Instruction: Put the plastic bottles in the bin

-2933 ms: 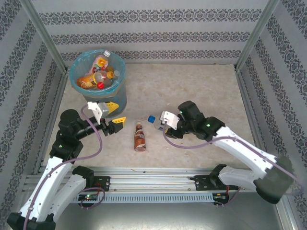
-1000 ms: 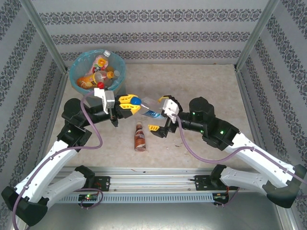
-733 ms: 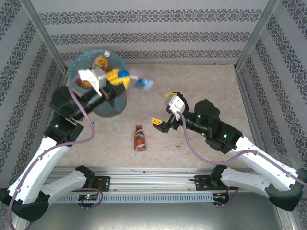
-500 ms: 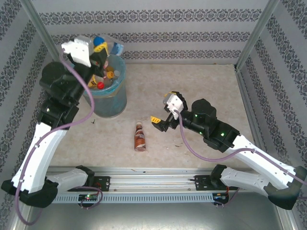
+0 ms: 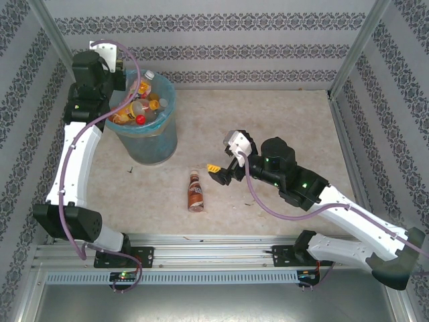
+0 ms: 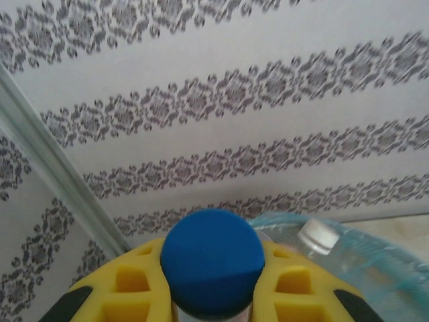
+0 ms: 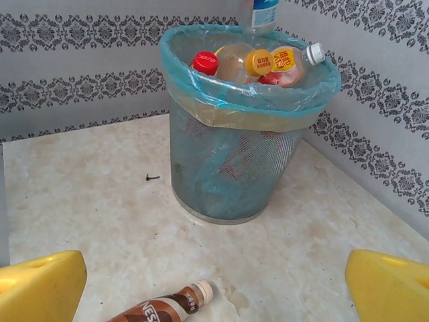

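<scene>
- One pale marbled table point(image 5: 281, 107) carries everything, with patterned walls point(image 5: 214, 50) on three sides. What is the biggest thing on it?
- That is the bin point(image 5: 151, 144), far left, mesh-sided and lined with a light-blue bag. It is heaped with bottles point(image 5: 134, 109), with red, orange and white caps showing at the top.
- And the arms?
- The left arm point(image 5: 70, 154) reaches up along the left wall, its wrist above the bin's far-left rim. The right arm point(image 5: 335, 201) stretches from the near right toward the middle of the table.
- Is any bottle held?
- Yes. The left gripper point(image 6: 211, 292) pinches a blue-capped bottle point(image 6: 211, 258) at the neck, with a yellow finger on either side of the cap. Seen from the right wrist, its clear body with a blue label hangs upright just over the bin's far-left rim. Whether it touches the bag I cannot tell.
- And the right gripper?
- The right gripper point(image 7: 214, 285) is spread wide with nothing between its fingers point(image 7: 40, 288). It faces the bin from mid-table.
- Does anything lie on the table itself?
- A brown bottle point(image 5: 195, 191) lies on its side, cap pointing far. It is near and right of the bin, just left of the right gripper and apart from it. A small dark speck point(image 5: 129, 170) sits near the bin's base.
</scene>
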Controlling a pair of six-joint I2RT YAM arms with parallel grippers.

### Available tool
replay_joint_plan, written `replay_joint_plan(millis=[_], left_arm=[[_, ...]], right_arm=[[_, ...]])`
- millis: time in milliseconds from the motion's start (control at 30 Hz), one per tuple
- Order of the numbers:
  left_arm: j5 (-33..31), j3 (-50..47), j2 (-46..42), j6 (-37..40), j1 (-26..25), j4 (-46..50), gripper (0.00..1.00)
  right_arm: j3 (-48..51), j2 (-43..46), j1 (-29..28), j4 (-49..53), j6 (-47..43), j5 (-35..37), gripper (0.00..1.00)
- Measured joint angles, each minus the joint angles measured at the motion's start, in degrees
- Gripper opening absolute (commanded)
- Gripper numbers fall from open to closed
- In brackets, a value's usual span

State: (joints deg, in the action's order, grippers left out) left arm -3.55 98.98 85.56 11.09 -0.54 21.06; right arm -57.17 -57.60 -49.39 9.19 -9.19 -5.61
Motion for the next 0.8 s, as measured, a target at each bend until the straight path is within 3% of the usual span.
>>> replay_joint_plan(millis=[800], left_arm=[[0.1, -2.7, 4.8, 7.8, 0.5, 3.4, 0.0]], right_arm=[[0.0, -2.6, 0.0, 1.3, 0.2, 0.0, 0.98]])
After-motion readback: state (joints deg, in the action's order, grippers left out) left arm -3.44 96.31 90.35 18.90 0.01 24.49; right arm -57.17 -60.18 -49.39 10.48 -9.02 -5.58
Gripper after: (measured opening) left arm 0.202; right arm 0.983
